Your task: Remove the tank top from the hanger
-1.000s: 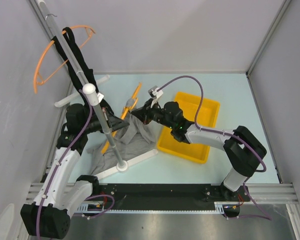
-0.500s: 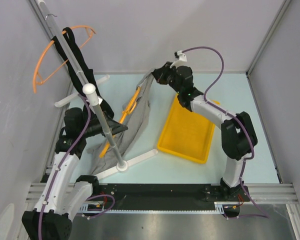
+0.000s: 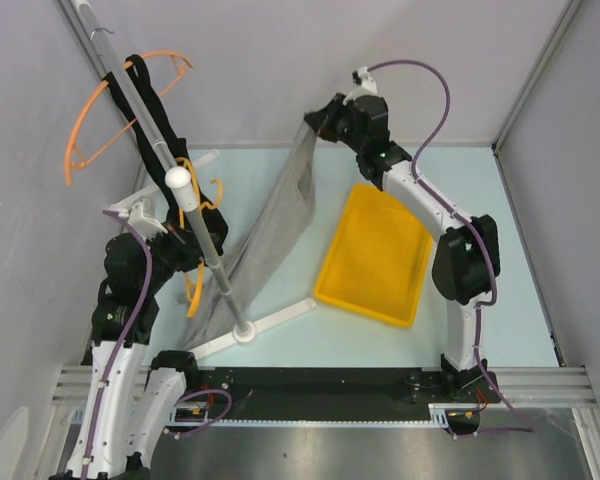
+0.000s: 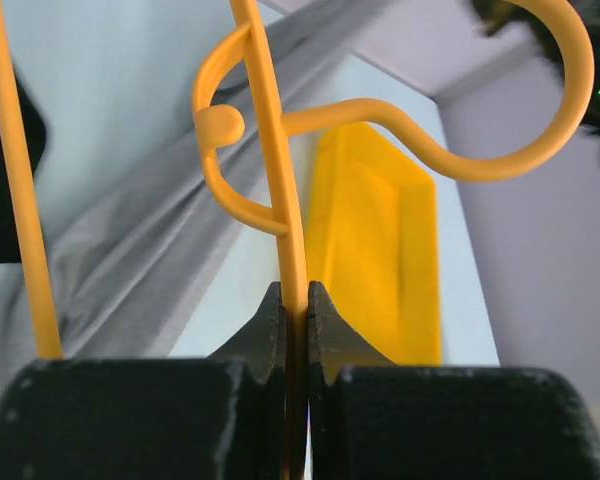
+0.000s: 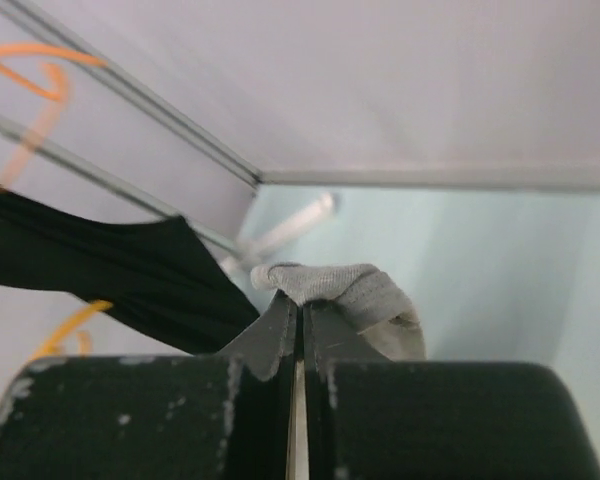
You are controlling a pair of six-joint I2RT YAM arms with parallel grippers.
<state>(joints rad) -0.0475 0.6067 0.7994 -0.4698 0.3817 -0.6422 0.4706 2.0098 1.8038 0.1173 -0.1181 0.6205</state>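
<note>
The grey tank top point(image 3: 280, 215) is stretched in a long strip from the far middle down to the rack base. My right gripper point(image 3: 315, 122) is shut on its top end, raised near the back wall; the right wrist view shows the jaws point(image 5: 300, 310) pinching a grey fold point(image 5: 355, 288). My left gripper point(image 3: 185, 240) is shut on the orange hanger point(image 3: 198, 285) beside the rack pole. The left wrist view shows the jaws point(image 4: 295, 300) clamped on the hanger's wire point(image 4: 270, 130), with grey cloth point(image 4: 150, 250) behind. I cannot tell whether the cloth's lower end still hangs on the hanger.
A white rack pole point(image 3: 195, 215) slants across the left, its base point(image 3: 245, 332) on the table. A second orange hanger point(image 3: 110, 100) with a black garment point(image 3: 155, 110) hangs on the rail at top left. A yellow bin point(image 3: 370, 255) sits right of the centre.
My right gripper has risen and moved far back with the tank top, drawing it out long. My left gripper has pulled the hanger left and nearer, away from the cloth's top.
</note>
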